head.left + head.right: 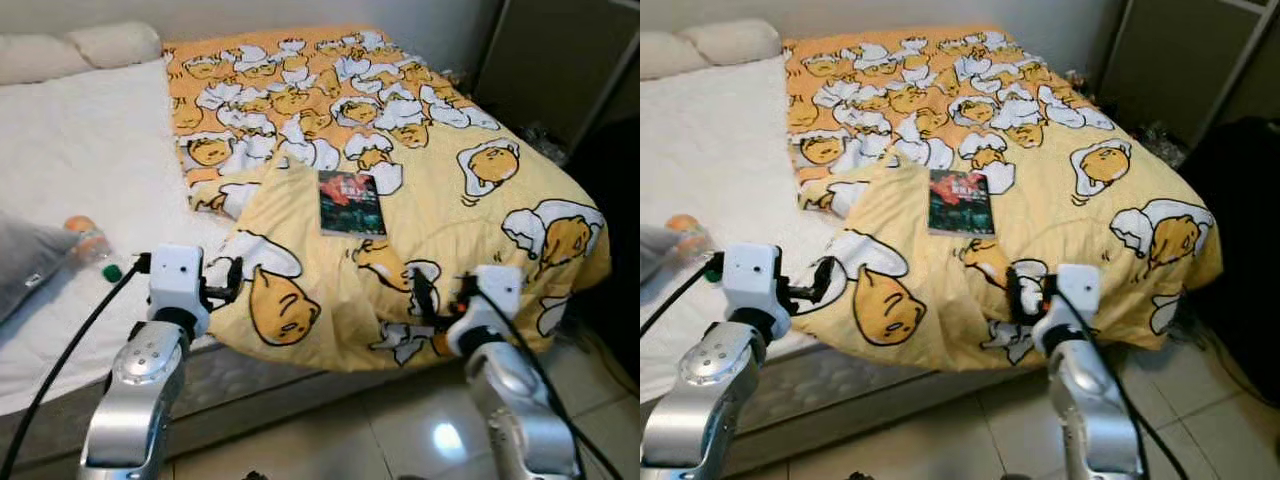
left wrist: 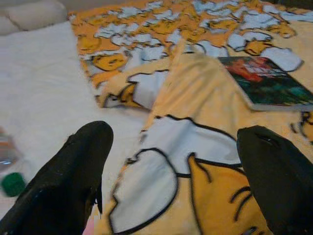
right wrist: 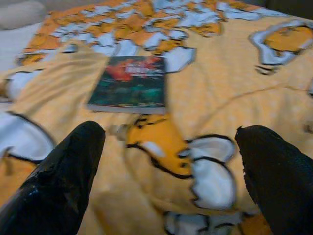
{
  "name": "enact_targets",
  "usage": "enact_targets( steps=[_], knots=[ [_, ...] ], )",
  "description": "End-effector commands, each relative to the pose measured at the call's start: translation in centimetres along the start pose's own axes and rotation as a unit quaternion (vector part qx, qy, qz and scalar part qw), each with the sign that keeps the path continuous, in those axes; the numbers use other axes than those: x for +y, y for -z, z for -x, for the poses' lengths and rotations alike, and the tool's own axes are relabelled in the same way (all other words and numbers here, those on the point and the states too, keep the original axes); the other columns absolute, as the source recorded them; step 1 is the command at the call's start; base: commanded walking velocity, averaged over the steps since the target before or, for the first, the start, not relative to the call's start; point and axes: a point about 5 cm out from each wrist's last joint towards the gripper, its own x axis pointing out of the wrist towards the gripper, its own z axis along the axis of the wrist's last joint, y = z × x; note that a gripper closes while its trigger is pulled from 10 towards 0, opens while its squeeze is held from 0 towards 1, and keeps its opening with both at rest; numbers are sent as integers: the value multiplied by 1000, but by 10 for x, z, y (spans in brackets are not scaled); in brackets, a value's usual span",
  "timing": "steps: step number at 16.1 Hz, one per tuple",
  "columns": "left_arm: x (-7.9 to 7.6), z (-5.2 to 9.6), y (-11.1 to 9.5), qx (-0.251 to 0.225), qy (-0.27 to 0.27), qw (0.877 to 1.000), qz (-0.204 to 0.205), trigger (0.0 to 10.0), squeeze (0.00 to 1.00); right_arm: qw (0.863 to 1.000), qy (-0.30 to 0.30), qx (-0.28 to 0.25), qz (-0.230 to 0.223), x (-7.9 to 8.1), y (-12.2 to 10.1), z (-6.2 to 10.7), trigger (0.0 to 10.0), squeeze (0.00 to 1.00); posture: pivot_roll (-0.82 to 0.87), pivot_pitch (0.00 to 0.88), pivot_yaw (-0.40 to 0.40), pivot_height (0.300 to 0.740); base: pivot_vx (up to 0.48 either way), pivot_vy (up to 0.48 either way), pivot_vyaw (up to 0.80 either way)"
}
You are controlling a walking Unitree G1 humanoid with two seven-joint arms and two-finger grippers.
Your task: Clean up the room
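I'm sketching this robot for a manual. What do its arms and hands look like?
Both arms are shiny silver, rounded metal segments. Each ends in a white boxy wrist block carrying a hand with two long black fingers: left hand, right hand. The fingers are matte black, thick and blunt-tipped. A black cable runs along each arm to the wrist block.
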Motion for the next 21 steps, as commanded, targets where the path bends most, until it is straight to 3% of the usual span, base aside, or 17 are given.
enact_targets(
  steps=[1, 4, 13, 16, 21],
  knots=[
    [0, 0, 2, 5, 0, 1000, -2, 10000, 0, 1000, 2, -2, 8, -2, -2, 0, 10000, 0, -44, 0, 41, 740, 0, 289, 0],
    [0, 0, 2, 5, -1, 1000, -1, 10000, 0, 1000, -18, -7, 20, 3, -4, -1, 10000, 0, -42, 0, 40, 740, 0, 286, 0],
    [0, 1, 3, 5, -6, 1000, 0, 10000, 0, 999, -27, -12, 30, 4, -8, -8, 10000, 0, -35, 0, 28, 740, 0, 286, 747],
    [0, -1, 0, 4, -12, 1000, 20, 10000, 0, 999, -28, -12, 17, 4, -9, -11, 10000, 0, -35, 0, 29, 740, 0, 185, 0],
    [1, -6, -4, -12, -13, 1000, 14, 10000, 0, 999, -32, -14, 26, 4, -11, -12, 10000, 0, -33, 0, 20, 740, 0, 0, 0]
  ],
)
